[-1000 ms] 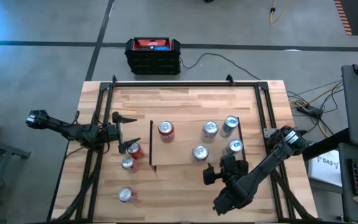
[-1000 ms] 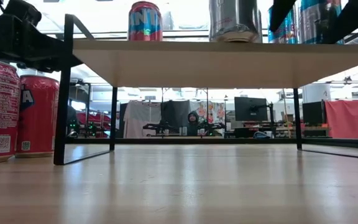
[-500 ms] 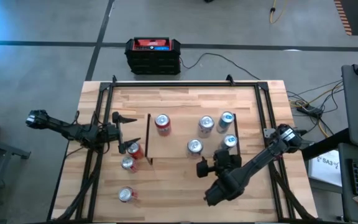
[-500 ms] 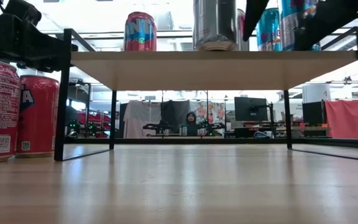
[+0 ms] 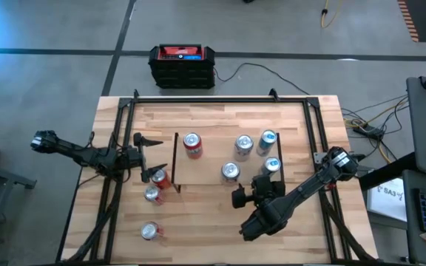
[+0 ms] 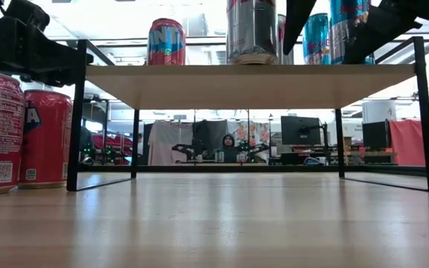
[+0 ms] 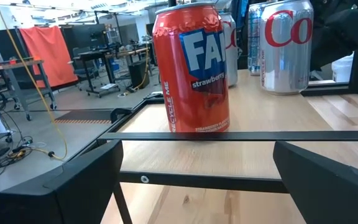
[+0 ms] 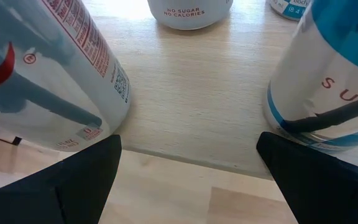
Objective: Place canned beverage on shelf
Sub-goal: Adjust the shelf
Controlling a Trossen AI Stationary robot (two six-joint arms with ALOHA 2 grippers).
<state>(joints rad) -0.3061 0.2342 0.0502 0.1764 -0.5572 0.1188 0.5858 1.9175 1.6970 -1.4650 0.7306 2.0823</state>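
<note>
The shelf (image 5: 213,159) stood mid-table, carrying five cans: a red strawberry can (image 5: 191,144) at its left end, a silver can (image 5: 231,172) near the front, another silver can (image 5: 244,145) behind it, and two blue cans (image 5: 267,140) (image 5: 271,167) toward the right end. Three more red cans (image 5: 159,178) (image 5: 152,194) (image 5: 150,231) sat on the table (image 5: 220,118) left of the shelf, not yet placed. They were likely queued there for the left arm.

The right gripper (image 5: 251,193) hovered at the shelf's near edge, between the front silver can and the nearer blue can. Its fingers (image 8: 73,183) were spread wide and held nothing; the wrist view showed a can flank on each side and bare board between. Probably it had just set a can down or was lining up, can't say which.

The left gripper (image 5: 140,157) sat by the shelf's left end, next to the red cans, fingers (image 7: 86,180) apart and empty, facing the strawberry can across the shelf's black frame bar (image 7: 241,135).

Room: the shelf's front-left area was open for more cans. The right end was crowded, so the right gripper had little side clearance; a sideways move risked tipping a can. The table's far strip was free. A black-and-red box (image 5: 183,66) lay on the floor beyond.
</note>
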